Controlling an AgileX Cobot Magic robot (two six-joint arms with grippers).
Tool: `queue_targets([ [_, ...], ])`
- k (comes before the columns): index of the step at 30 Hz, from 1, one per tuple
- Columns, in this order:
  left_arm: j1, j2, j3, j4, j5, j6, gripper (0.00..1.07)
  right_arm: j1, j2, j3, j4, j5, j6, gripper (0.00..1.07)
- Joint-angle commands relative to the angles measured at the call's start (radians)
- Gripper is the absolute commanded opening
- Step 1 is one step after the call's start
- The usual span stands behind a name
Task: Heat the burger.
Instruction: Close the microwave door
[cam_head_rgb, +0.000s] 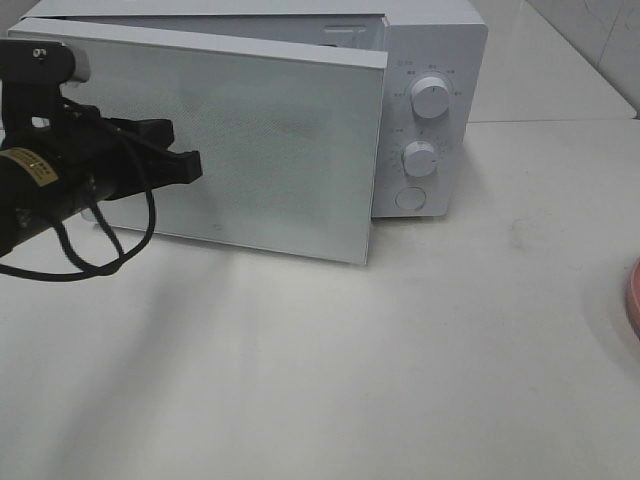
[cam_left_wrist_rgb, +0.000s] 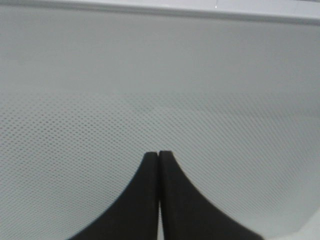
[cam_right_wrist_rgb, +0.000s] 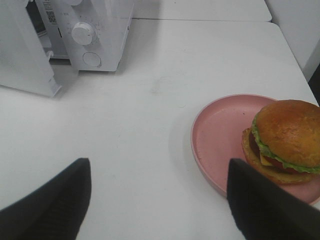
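The burger (cam_right_wrist_rgb: 287, 137), with a golden-brown bun, lettuce and patty, sits on a pink plate (cam_right_wrist_rgb: 220, 132) on the white table. My right gripper (cam_right_wrist_rgb: 159, 170) hovers open above the table, nothing between its fingers, with the plate just off one fingertip. The white microwave (cam_head_rgb: 430, 110) stands at the back with its door (cam_head_rgb: 260, 150) swung partly open. My left gripper (cam_head_rgb: 193, 166) is shut, its tips at the outer face of the door (cam_left_wrist_rgb: 160, 90). In the left wrist view the shut fingertips (cam_left_wrist_rgb: 150, 165) point straight at the door's dotted mesh.
Two dials and a round button (cam_head_rgb: 410, 198) sit on the microwave's right panel. Only a sliver of the pink plate (cam_head_rgb: 635, 300) shows at the right edge of the high view. A black cable (cam_head_rgb: 100, 250) loops under the left arm.
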Motion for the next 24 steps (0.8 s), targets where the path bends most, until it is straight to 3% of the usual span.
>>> queue_targets([
  [1, -0.027, 0.02, -0.037, -0.039, -0.003, 0.005, 0.0, -0.007, -0.029, 0.002, 0.0, -0.003, -0.008, 0.74],
  [8, -0.079, 0.087, -0.14, -0.098, 0.023, 0.047, 0.0, -0.007, -0.029, 0.002, 0.0, -0.003, -0.008, 0.74],
  [24, -0.097, 0.213, -0.359, -0.139, 0.116, 0.047, 0.0, -0.007, -0.029, 0.002, 0.0, -0.003, -0.008, 0.74],
])
